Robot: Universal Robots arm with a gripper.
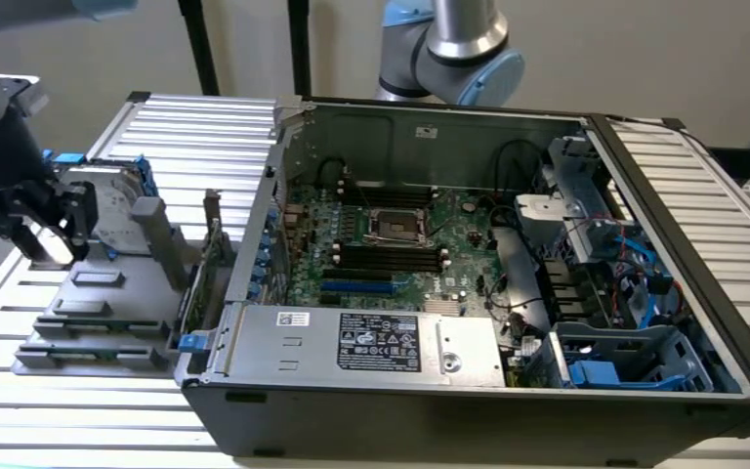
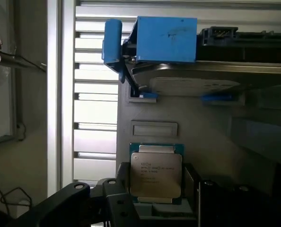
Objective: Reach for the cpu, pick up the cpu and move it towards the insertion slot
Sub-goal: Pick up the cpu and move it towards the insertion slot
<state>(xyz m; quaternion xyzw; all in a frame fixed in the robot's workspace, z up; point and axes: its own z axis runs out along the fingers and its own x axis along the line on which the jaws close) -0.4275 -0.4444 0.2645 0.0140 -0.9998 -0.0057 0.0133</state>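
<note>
Silver-grey cpu (image 2: 155, 174): clamped edge to edge between the jaws of the gripper (image 1: 44, 233), above the grey parts tray (image 1: 102, 327). Insertion slot (image 1: 396, 226) lies well off toward the exterior view's right, inside the computer case (image 1: 479, 415).

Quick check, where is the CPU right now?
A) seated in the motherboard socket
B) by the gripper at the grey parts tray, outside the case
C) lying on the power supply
B: the wrist view has the cpu right in front of the gripper with the grey parts tray behind it, and the insertion slot has a dark, bare centre.
</note>
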